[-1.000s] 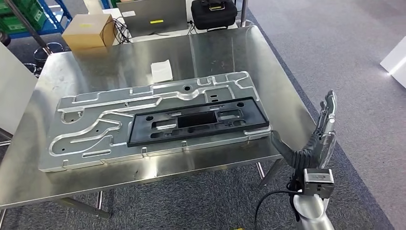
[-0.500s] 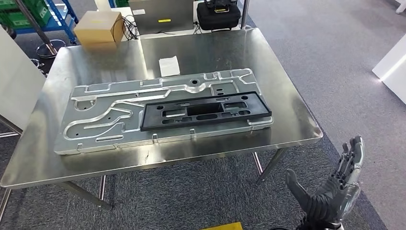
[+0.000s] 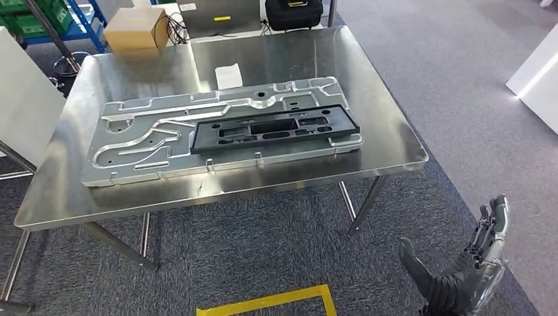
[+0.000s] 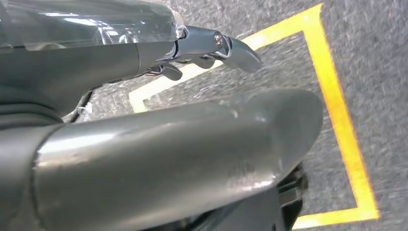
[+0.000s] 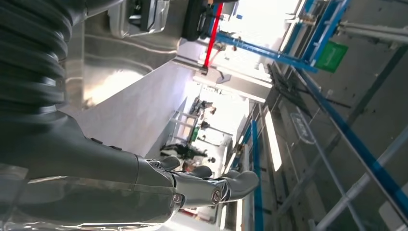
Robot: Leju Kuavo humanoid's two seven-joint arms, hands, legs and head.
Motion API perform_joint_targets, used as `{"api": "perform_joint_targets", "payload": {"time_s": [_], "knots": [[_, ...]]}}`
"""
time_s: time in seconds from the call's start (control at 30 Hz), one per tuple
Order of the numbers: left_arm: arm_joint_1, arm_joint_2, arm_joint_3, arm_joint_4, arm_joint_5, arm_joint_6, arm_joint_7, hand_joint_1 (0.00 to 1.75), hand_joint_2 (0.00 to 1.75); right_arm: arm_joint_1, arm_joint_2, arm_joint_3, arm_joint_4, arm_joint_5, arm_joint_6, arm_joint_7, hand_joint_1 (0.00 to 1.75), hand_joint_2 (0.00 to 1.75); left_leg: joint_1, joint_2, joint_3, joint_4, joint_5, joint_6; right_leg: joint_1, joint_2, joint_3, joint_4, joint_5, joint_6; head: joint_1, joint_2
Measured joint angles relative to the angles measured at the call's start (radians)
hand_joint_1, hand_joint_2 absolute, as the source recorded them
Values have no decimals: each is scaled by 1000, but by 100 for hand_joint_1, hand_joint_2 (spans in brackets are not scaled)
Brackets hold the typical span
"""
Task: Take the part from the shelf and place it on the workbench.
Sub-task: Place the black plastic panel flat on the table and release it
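One black part (image 3: 275,130) on workbench (image 3: 388,141) — right hand (image 3: 470,270) empty.

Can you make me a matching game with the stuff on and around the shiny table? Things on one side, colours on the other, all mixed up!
Things:
1. long frame part
2. big plate under it
3. box behind the table
4. floor tape

Colours:
A. yellow
B. brown
C. black
D. silver

Pairs: 1-C, 2-D, 3-B, 4-A
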Motion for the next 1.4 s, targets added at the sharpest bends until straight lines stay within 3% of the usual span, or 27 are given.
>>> {"api": "perform_joint_targets", "payload": {"time_s": [0.07, 0.1, 0.13, 0.2, 0.27, 0.33, 0.4, 0.43, 0.47, 0.57, 0.6, 0.63, 0.67, 0.73, 0.8, 0.83, 0.87, 0.93, 0.97, 1.0, 1.1, 1.13, 1.2, 1.23, 1.27, 1.33, 1.4], "knots": [[0, 0, 2, 0, -1, 0, 0, 0, 0, 2, 4, 0, 0, 0, 2, 0, 0, 87, 6, -1, -26, 116, -95, -9, 0, -1, -32, 1, 24, -2, -3, 0], [0, 0, 3, 0, -1, -2, 1, 0, 0, 2, 5, 0, 0, -1, 6, 1, 0, 44, 8, -1, -30, 167, -114, -13, 0, -1, -48, 2, 37, -1, -3, 0], [0, 1, 4, 0, 0, -5, 2, 0, 0, 2, 6, 0, 1, -2, 12, 2, 0, 0, 11, 0, -21, 193, -104, -15, -1, -2, -66, 4, 50, 2, -3, 0], [0, 4, 8, 0, 1, -13, 3, 0, 0, 2, 8, 0, 6, -4, 27, 3, 0, 0, 15, 0, 40, 147, -41, -19, -4, -3, -99, 9, 72, 9, -3, 0], [-2, 6, 12, 0, -2, -16, 5, 0, 0, 1, 13, 0, 14, -18, 48, 3, 0, 87, 17, -2, 151, -3, -21, -19, -5, -3, -124, 17, 91, 20, -3, 0], [-4, 7, 12, 0, -8, -14, 9, 0, 0, -1, 21, 5, 26, -50, 83, 6, 0, 175, 13, -4, 218, -114, -44, -8, -4, -5, -131, 19, 111, 34, -4, 0], [-3, 8, 13, 0, -16, -7, 14, 0, 0, -4, 28, 13, 44, -72, 118, 12, 0, 87, 10, -4, 215, -130, -39, 9, -5, -6, -130, 11, 130, 48, -6, 0], [-3, 8, 13, 0, -19, -4, 17, 0, 0, -5, 32, 18, 58, -75, 131, 16, 0, 44, 10, -2, 206, -131, -27, 18, -6, -4, -135, 15, 124, 53, -7, 0], [-4, 8, 13, 0, -21, -1, 19, 0, 0, -7, 36, 23, 74, -76, 140, 21, 0, 0, 10, 0, 194, -132, -13, 28, -7, -2, -144, 32, 97, 56, -5, 0], [-5, 8, 14, 0, -25, 2, 22, 0, 0, -16, 49, 39, 131, -76, 153, 32, 0, 0, 3, 6, 147, -132, 27, 49, -7, 1, -189, 194, -55, 57, -1, 0], [-5, 8, 14, 0, -27, 3, 22, 0, 0, -19, 53, 43, 149, -77, 153, 34, 0, 0, -1, 6, 130, -130, 39, 51, -5, 1, -199, 255, -81, 57, -2, 0], [-5, 8, 14, 0, -28, 5, 22, 0, 0, -20, 56, 46, 164, -78, 154, 35, 0, 0, -5, 7, 112, -127, 52, 53, -3, 2, -197, 295, -81, 56, -2, 0], [-4, 8, 14, 0, -29, 6, 22, 0, 0, -22, 59, 49, 178, -79, 153, 35, 0, 0, -9, 6, 93, -124, 64, 53, 0, 2, -181, 304, -60, 51, -2, 0], [-4, 7, 14, 0, -29, 9, 22, 0, 0, -25, 63, 52, 195, -80, 153, 36, 0, 0, -16, 6, 57, -113, 85, 53, 9, 3, -95, 221, -8, 34, -2, 0], [-4, 6, 14, 0, -29, 10, 22, 0, 0, -32, 67, 54, 205, -80, 153, 37, 0, 0, -23, 5, 32, -104, 102, 49, 19, 3, 16, 69, -17, 14, -3, 0], [-4, 5, 14, 0, -29, 10, 23, 0, 0, -35, 68, 55, 209, -79, 153, 37, 0, 0, -24, 5, 25, -101, 110, 45, 23, 3, 51, 13, -31, 7, -3, 0], [-4, 4, 14, 0, -29, 11, 23, 0, 0, -37, 70, 55, 213, -77, 152, 39, 0, 0, -23, 6, 21, -100, 118, 40, 26, 3, 66, -17, -41, 4, -3, 0], [-4, 5, 14, 0, -31, 12, 23, 0, 0, -39, 73, 56, 224, -73, 150, 50, 0, 0, -19, 4, 15, -99, 130, 29, 26, 1, 59, -32, -26, 0, -1, 0], [-4, 5, 15, 0, -33, 12, 23, 0, 0, -39, 75, 57, 234, -73, 150, 57, 0, 0, -17, 2, 9, -88, 116, 22, 23, -1, 51, -36, -14, -5, -2, 0], [-3, 5, 15, 0, -35, 12, 21, 0, 0, -41, 77, 57, 246, -74, 151, 63, 0, 0, -15, 0, -2, -61, 80, 16, 19, -3, 39, -40, 0, -9, -4, 0], [-1, 3, 16, 0, -46, 11, 2, 0, 0, -43, 88, 54, 286, -91, 169, 68, 0, 0, 0, -2, -36, 103, -68, -6, 15, -5, -10, -40, 40, -13, -8, 0], [0, 3, 16, 0, -49, 12, -3, 0, 0, -43, 91, 51, 299, -97, 179, 68, 0, 0, 6, -2, -35, 150, -78, -13, 14, -6, -29, -36, 53, -10, -7, 0], [0, 2, 16, 0, -54, 14, -7, 0, 0, -43, 97, 41, 321, -103, 198, 68, 0, 0, 17, -2, 1, 166, -29, -24, 9, -8, -72, -24, 77, 0, -8, 0], [0, 2, 16, 0, -57, 14, -7, 0, 0, -43, 101, 36, 329, -103, 206, 68, 0, 0, 22, -2, 43, 126, 1, -30, 5, -8, -95, -15, 88, 6, -8, 0], [-1, 1, 16, 0, -60, 14, -6, 0, 0, -44, 104, 30, 336, -104, 213, 69, 0, 0, 25, -3, 98, 59, 8, -34, 3, -8, -115, -4, 97, 13, -8, 0], [-3, -1, 16, 0, -66, 13, -4, 0, 0, -46, 111, 20, 345, -105, 223, 69, 0, 0, 24, -5, 191, -79, -26, -27, 1, -7, -138, 14, 113, 28, -8, 0], [-4, -1, 16, 0, -70, 14, 7, 0, 0, -50, 115, 13, 354, -108, 232, 72, 0, 0, 17, -6, 213, -128, -48, -8, 0, -8, -141, 16, 131, 42, -10, 0]]}}
